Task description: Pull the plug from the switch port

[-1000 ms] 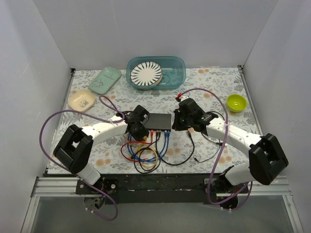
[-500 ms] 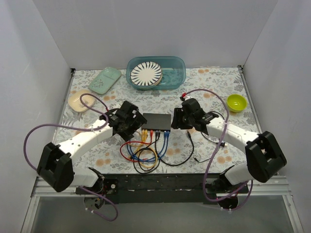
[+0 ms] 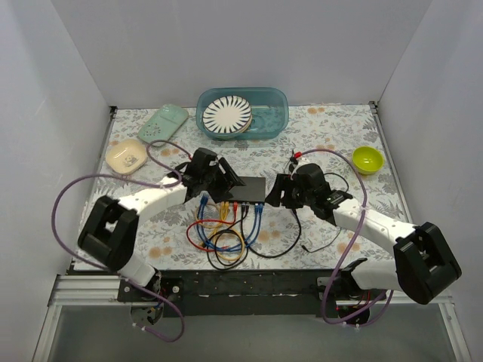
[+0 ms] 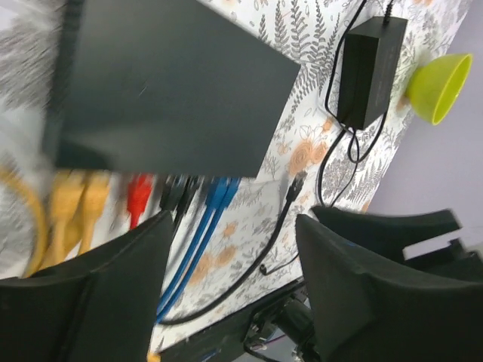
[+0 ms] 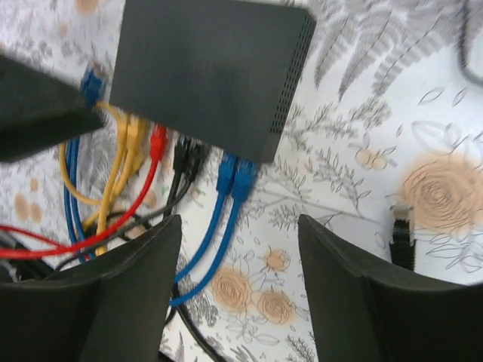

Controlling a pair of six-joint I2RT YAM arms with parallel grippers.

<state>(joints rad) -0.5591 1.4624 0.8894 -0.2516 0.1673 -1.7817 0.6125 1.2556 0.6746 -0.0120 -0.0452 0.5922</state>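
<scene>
Switch (image 3: pixel 248 188), a flat black box, lies at the middle of the flowered bench (image 3: pixel 332 128); yellow plugs (image 5: pixel 134 136), a red plug (image 5: pixel 157 139), black plugs (image 5: pixel 189 154) and blue plugs (image 5: pixel 235 175) sit in the ports on its near face, their cables looping toward the near edge; a loose black plug (image 5: pixel 402 235) lies on the bench just right of the switch, touching no port; left fingers (image 4: pixel 98 302) hang over the switch's left end, spread apart and holding nothing; right fingers (image 5: pixel 362 294) hover at its right end, likewise apart and empty; a lime bowl (image 3: pixel 367 159) stands far right.
</scene>
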